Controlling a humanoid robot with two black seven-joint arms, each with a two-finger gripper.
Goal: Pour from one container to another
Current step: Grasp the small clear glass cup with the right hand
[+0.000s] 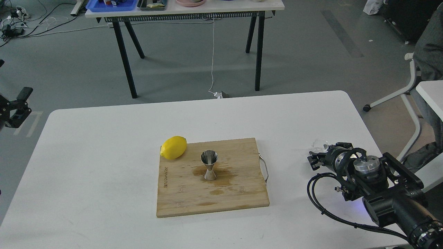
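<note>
Table (pixel 104 155) carries one wooden board (pixel 193 193), and on it one lemon (pixel 174 147) at the far left corner, long axis slanting. One jigger (pixel 209 165) stands upright mid-board, mouth up. One glass cup (pixel 320 143) sits right, beside the right gripper (pixel 313 159); fingers partly open. Left gripper (pixel 15 107), far left, looks spread.

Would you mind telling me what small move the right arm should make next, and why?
Probably ease the right gripper toward the glass cup and settle around it. The cup sits on the white table just beyond the gripper, apparently not yet grasped, while the jigger stands upright on the cutting board, well to its left. The fingers are partly open.
</note>
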